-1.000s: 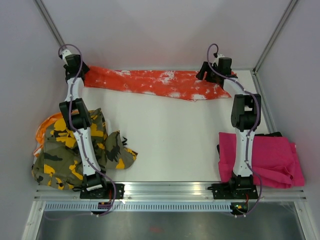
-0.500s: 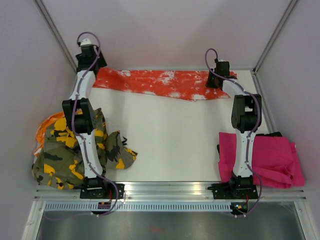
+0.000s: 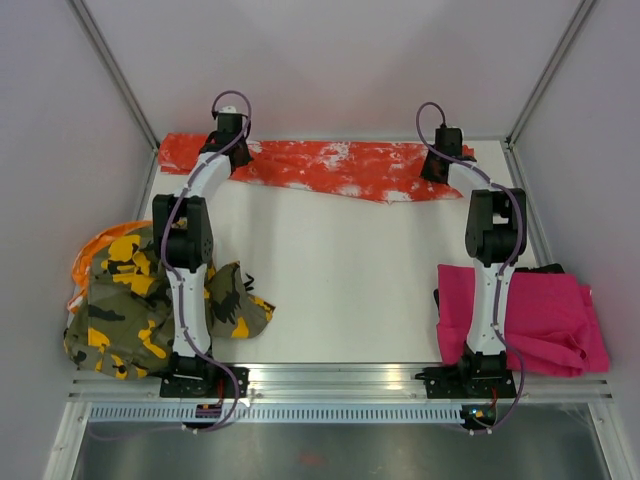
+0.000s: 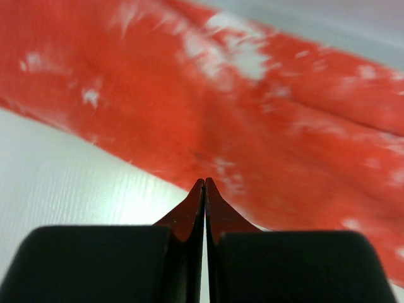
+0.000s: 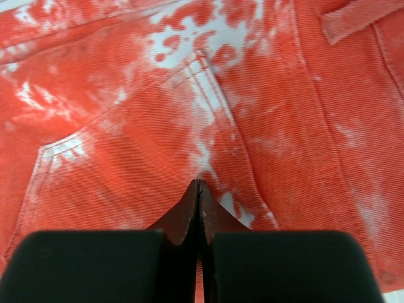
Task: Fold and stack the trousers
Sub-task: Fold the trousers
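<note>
The orange-red trousers (image 3: 330, 168) with white splatter lie stretched flat along the far edge of the table. My left gripper (image 3: 228, 148) is over their left part. In the left wrist view it (image 4: 204, 183) is shut, tips together at the near edge of the red cloth (image 4: 265, 101), with nothing seen between the jaws. My right gripper (image 3: 440, 165) is over the right end. In the right wrist view it (image 5: 198, 184) is shut just above a back pocket (image 5: 145, 145). Camouflage trousers (image 3: 130, 310) lie crumpled at the near left. Magenta trousers (image 3: 545, 315) lie at the near right.
White table surface (image 3: 340, 270) lies between the piles. Grey walls close in the left, far and right sides. A metal rail (image 3: 340, 378) runs along the near edge by the arm bases. An orange strip (image 3: 85, 262) peeks out from under the camouflage pile.
My left arm has swung right from the trousers' left end, uncovering it, and its jaws have gone from open to shut. My right gripper has shut and barely shifted.
</note>
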`<state>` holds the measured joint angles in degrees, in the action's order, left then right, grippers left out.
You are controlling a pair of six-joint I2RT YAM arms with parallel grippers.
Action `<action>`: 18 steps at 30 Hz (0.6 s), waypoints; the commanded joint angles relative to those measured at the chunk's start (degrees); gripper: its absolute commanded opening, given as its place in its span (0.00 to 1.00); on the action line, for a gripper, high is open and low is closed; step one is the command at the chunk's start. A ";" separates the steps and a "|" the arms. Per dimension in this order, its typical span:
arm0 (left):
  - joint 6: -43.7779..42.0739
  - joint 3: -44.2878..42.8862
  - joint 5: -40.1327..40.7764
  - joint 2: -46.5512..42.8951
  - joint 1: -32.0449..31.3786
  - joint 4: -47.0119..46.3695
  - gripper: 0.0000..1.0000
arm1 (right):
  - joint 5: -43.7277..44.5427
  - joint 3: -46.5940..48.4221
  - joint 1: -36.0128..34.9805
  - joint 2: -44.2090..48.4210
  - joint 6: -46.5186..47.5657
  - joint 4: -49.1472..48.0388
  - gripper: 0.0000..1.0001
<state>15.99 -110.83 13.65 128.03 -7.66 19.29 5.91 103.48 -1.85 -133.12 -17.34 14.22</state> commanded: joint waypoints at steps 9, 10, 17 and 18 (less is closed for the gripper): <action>30.83 -6.59 -10.65 12.32 9.94 3.47 0.02 | 1.48 -3.90 1.41 0.58 -1.55 1.87 0.00; 31.81 -7.12 -11.53 12.94 9.95 3.47 0.02 | 1.04 -3.90 1.41 0.67 -1.64 1.87 0.00; 35.87 -6.60 -15.58 13.57 9.95 3.91 0.02 | -0.20 -8.29 1.41 3.13 -2.08 1.87 0.00; 36.04 -5.99 -15.15 13.04 9.95 4.44 0.02 | 0.06 -9.17 1.41 3.74 -1.99 1.95 0.00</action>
<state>47.48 -115.87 1.50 140.57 3.11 23.35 5.54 98.13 -0.89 -131.48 -19.33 10.59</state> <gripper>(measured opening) 0.025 0.003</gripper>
